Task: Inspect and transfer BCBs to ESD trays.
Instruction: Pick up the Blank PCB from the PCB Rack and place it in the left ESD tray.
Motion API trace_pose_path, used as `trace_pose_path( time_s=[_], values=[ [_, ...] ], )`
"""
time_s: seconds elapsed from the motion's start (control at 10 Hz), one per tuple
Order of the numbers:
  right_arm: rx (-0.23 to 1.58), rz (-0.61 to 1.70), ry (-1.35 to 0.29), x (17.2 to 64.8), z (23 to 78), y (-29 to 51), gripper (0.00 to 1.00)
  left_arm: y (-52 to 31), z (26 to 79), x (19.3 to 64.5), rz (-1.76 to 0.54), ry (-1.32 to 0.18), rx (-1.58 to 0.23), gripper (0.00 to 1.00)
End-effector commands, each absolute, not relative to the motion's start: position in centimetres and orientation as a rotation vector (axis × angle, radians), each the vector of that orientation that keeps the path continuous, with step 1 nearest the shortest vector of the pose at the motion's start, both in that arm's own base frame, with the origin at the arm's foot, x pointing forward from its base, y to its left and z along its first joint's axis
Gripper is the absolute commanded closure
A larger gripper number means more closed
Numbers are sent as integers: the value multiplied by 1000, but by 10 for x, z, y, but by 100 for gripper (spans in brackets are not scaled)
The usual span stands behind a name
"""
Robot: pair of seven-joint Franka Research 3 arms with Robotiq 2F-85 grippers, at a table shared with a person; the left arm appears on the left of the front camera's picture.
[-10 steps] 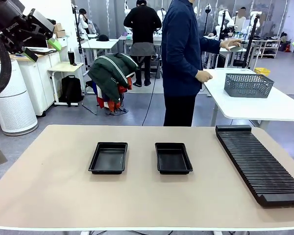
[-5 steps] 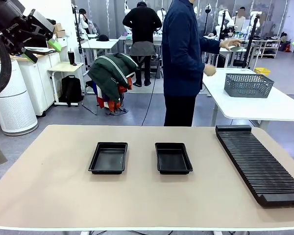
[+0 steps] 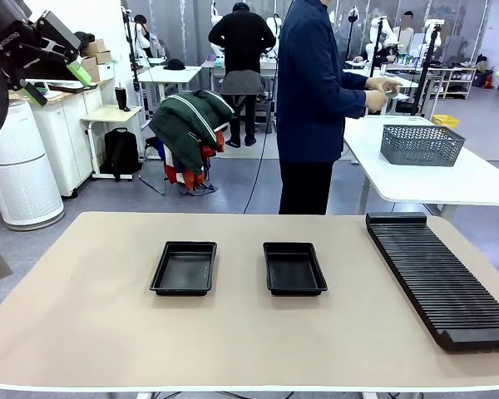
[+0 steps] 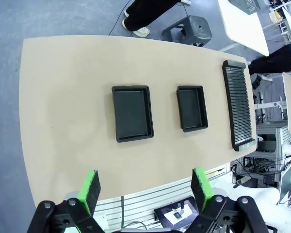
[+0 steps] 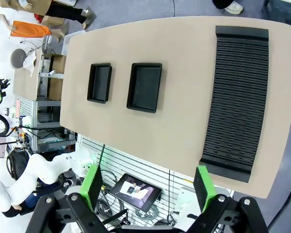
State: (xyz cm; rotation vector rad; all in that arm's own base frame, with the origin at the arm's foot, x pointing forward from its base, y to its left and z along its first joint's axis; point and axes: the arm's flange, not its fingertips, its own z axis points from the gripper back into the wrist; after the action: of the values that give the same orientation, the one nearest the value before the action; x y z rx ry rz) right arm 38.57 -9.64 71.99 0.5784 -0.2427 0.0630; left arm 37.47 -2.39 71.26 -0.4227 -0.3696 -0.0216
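Observation:
Two black ESD trays lie side by side and empty mid-table, the left tray (image 3: 184, 268) and the right tray (image 3: 294, 268). They also show from above as tray (image 4: 132, 112) and tray (image 4: 192, 108), and as tray (image 5: 99, 82) and tray (image 5: 145, 87). My left gripper (image 3: 58, 83) hangs high at the upper left, open, far from both trays. Its green pads (image 4: 90, 191) stand wide apart with nothing between them. My right gripper (image 5: 148, 187) is open too, high above the table. The BCBs are out of view.
A long black ribbed rack (image 3: 441, 278) lies along the table's right side. A person (image 3: 312, 100) stands at the far edge, turned to a white side table, hands (image 3: 378, 90) together. A grey wire basket (image 3: 422, 143) sits on that side table.
The person brought both hands together in front of the chest. My left gripper drifted slightly left. Trays and rack stayed put.

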Motion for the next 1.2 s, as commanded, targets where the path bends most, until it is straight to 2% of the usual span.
trace_pose_path(
  time_s=[0.0, 0.6, 0.7, 1.1],
  values=[
    [579, 63, -247, 384, 720, -96, 0, -23, 723, 388, -19, -305, -436, 0],
    [579, 63, -247, 384, 720, -96, 0, -25, 724, 402, -8, -246, -444, 0],
    [579, 63, -247, 384, 720, -96, 0, -26, 723, 401, -18, -288, -424, 0],
    [579, 63, -247, 384, 720, -96, 0, -26, 723, 401, -18, -288, -424, 0]
  ],
)
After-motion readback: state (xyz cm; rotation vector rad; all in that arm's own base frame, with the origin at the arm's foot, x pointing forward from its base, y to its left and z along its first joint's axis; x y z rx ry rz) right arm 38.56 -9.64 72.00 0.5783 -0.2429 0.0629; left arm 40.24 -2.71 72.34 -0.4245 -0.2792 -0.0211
